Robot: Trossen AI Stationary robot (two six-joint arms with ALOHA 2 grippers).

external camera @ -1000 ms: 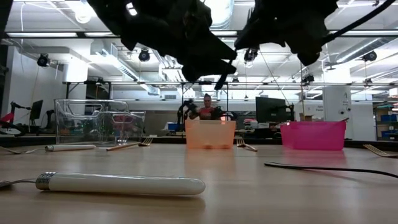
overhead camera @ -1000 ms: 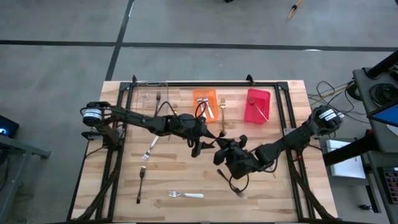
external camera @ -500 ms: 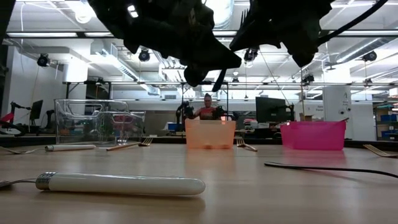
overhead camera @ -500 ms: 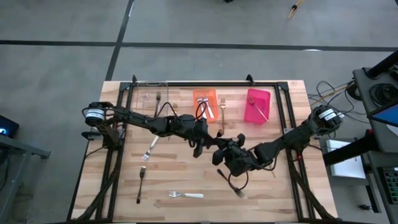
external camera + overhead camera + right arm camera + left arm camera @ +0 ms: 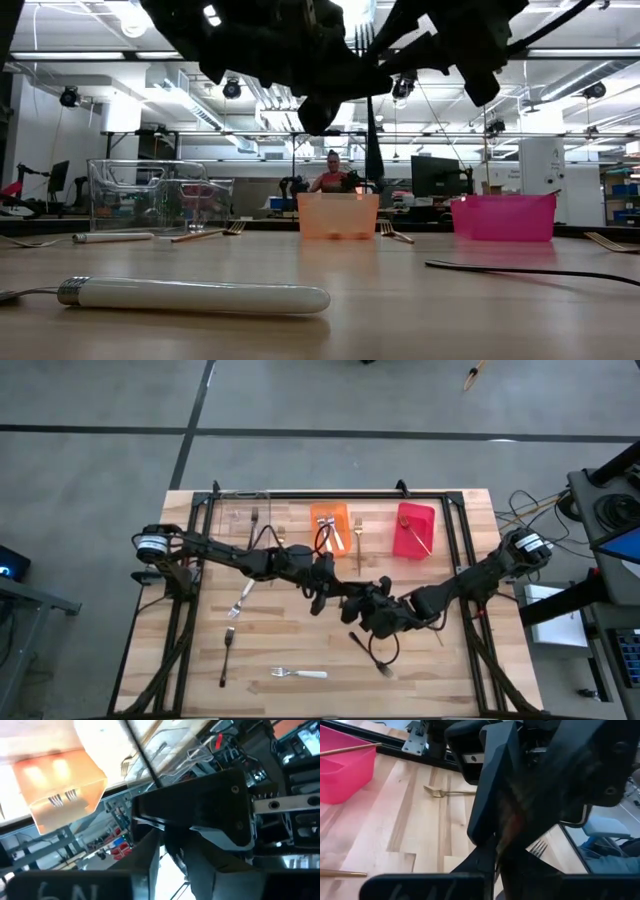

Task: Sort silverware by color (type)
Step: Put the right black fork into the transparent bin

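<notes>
The left pincer (image 5: 335,588) and right pincer (image 5: 362,605) meet above the tabletop (image 5: 290,640) middle. Behind them stand three bins (image 5: 331,520) in a row. Before them lie forks (image 5: 298,673), others to their left.

No legible text, labels, brands, numbers or signs — only blurred pale marks, possibly characters, on the dark gripper body (image 5: 65,890) in the right wrist view — unreadable.
</notes>
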